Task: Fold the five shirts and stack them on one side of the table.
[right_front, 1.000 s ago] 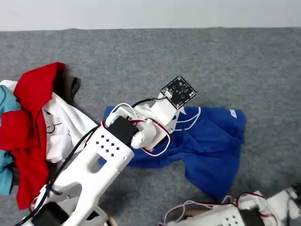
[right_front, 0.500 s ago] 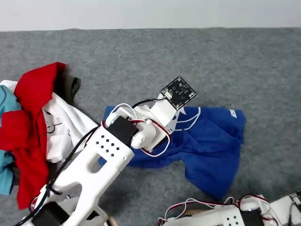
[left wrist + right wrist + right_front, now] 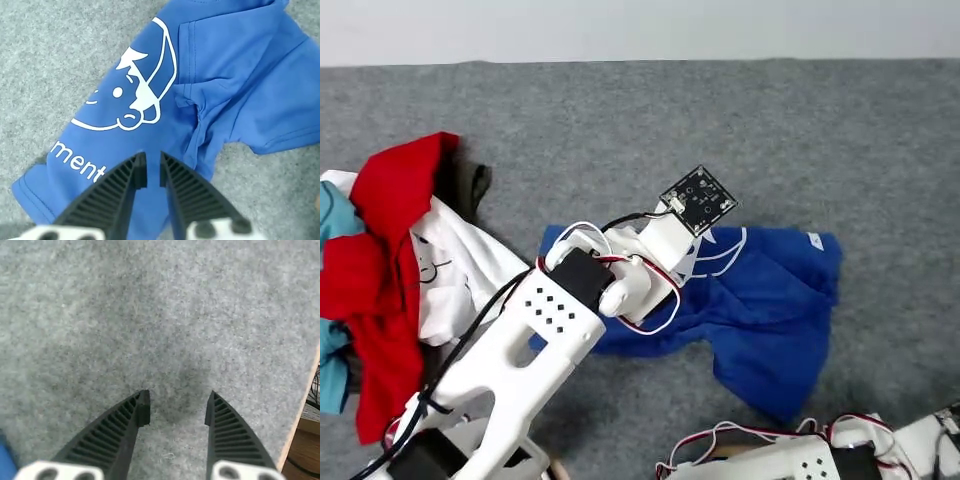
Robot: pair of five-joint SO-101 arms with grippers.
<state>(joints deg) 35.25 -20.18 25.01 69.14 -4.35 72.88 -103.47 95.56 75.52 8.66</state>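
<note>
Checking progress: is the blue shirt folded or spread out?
Spread, not folded: the blue shirt lies loose and rumpled on the table, sleeve out.

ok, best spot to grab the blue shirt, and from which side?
On the blue shirt, likely the top-right corner in the high view, by the small tag. It is a free edge lying flat, with bare table beside it. Come from above on that side with the right gripper, which is open. The middle is bunched.
</note>
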